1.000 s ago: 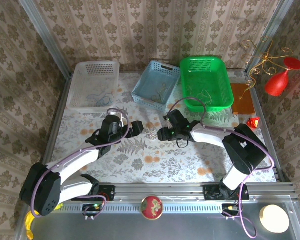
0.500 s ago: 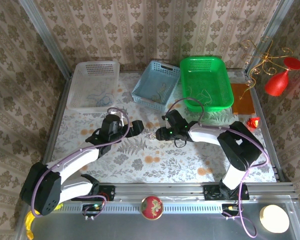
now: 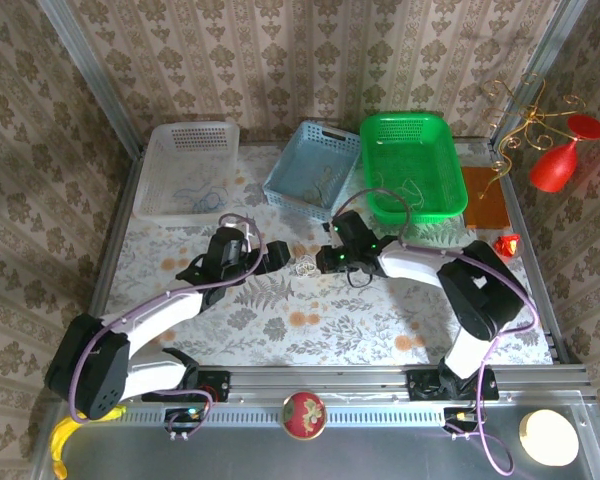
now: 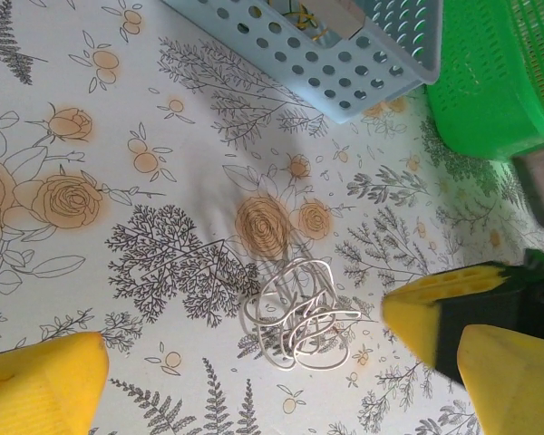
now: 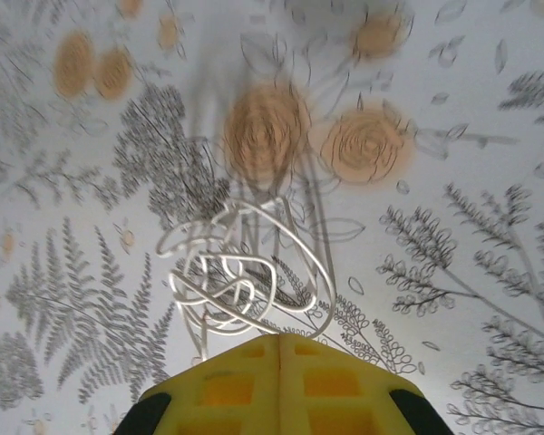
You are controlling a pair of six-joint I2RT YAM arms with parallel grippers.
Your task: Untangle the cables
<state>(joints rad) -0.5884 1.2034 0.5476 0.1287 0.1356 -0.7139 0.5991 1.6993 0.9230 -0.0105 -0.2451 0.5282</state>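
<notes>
The right gripper [image 5: 279, 349], fingers pressed together, is close to the knotted whitish cables [image 5: 245, 272] on the floral table [image 4: 72, 136]; the left gripper [image 4: 281, 362] gapes wide.

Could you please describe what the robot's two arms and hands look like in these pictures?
The left arm and right arm have white links and black joints, with a thick purple cable running along each. The left hand and right hand are black; their fingers are bright yellow blocky pads.

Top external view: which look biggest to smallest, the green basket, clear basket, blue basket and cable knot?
1. green basket and clear basket: too alike to split
2. blue basket
3. cable knot: by far the smallest
</notes>
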